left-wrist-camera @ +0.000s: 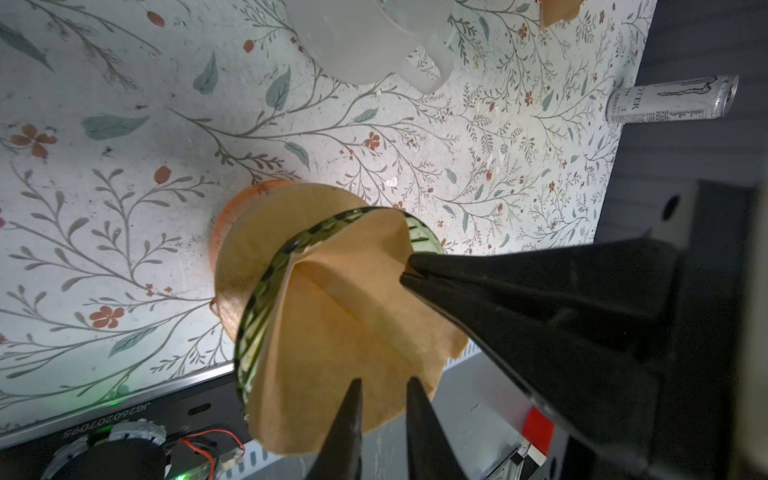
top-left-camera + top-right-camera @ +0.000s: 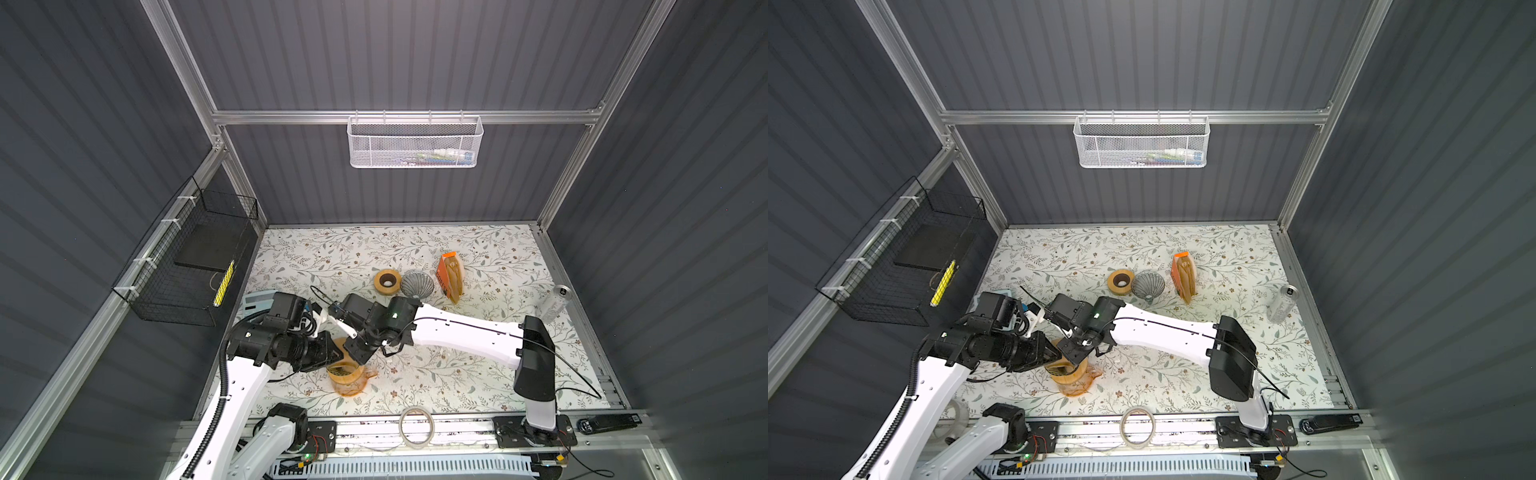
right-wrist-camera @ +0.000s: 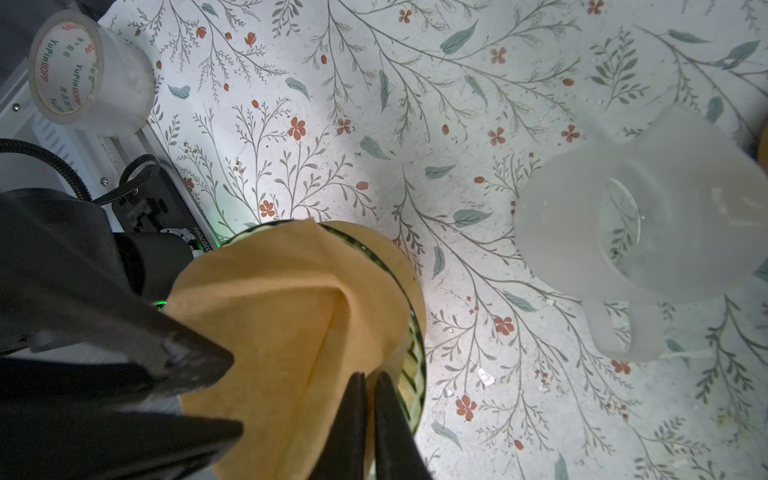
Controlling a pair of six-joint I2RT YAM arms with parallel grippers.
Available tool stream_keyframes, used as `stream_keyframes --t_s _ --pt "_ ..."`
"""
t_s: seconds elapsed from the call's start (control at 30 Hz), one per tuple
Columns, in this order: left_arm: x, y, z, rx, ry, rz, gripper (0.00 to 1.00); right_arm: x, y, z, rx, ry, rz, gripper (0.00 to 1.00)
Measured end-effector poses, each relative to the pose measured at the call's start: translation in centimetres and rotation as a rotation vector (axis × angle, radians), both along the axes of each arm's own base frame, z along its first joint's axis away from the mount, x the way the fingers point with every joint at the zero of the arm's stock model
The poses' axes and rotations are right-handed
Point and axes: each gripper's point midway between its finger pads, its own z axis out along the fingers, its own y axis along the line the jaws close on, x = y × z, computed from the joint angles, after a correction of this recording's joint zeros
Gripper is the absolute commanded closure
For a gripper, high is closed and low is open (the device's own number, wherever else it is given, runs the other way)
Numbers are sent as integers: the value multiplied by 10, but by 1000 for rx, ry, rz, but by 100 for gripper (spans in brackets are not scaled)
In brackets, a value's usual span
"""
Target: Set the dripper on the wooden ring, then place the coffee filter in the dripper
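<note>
The dripper [image 1: 262, 299], green ribbed glass with a wooden collar, stands on an amber base near the table's front; both top views show it [image 2: 347, 376] [image 2: 1069, 376] partly under the two arms. The brown paper coffee filter [image 1: 332, 332] [image 3: 291, 316] sits in its mouth, creased down the middle and sticking out above the rim. My right gripper [image 3: 370, 376] is shut on the filter's edge at the rim. My left gripper [image 1: 384, 381] is close beside the right one, fingers a little apart, with paper showing in the gap.
A frosted pitcher [image 3: 640, 232] stands close beside the dripper. Farther back are a wooden ring [image 2: 387, 281], a ribbed glass cone [image 2: 417, 284], an orange filter pack [image 2: 451, 276] and a can [image 2: 557, 301]. A tape roll [image 2: 417, 427] lies on the front rail.
</note>
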Motion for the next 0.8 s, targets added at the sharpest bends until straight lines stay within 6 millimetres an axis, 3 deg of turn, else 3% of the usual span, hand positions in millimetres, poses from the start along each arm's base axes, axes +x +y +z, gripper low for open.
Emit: stream_keyframes --t_s 0.8 --pt "-21 -7 -14 -45 92 -65 78 0 2 1 12 6 -2 89"
